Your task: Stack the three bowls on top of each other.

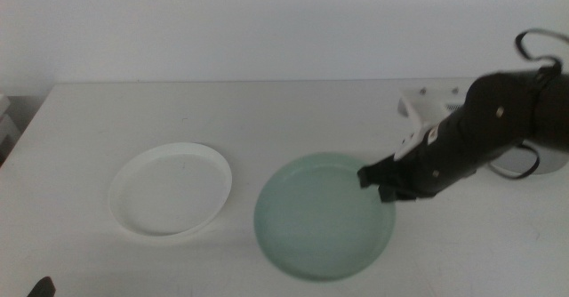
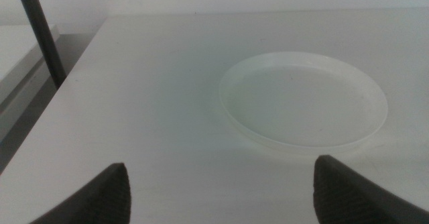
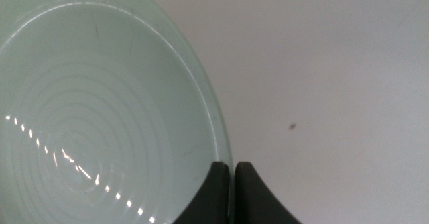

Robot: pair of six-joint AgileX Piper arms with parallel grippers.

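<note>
A white bowl [image 1: 171,188] lies on the table at the left; it also shows in the left wrist view [image 2: 305,103]. A pale mint green bowl [image 1: 320,217] is to its right, apart from it. My right gripper [image 1: 378,183] is shut on the mint bowl's right rim; the right wrist view shows the jaws [image 3: 232,167] pinching the rim of the mint bowl [image 3: 87,110]. The grey bowl is mostly hidden behind the right arm; only a pale curved edge [image 1: 544,162] shows there. My left gripper [image 2: 221,177] is open and empty, low near the table's front left, short of the white bowl.
A white bracket [image 1: 428,104] is fixed on the right arm. The table's left edge [image 1: 27,128] and a dark post [image 2: 40,33] lie beyond the white bowl's left side.
</note>
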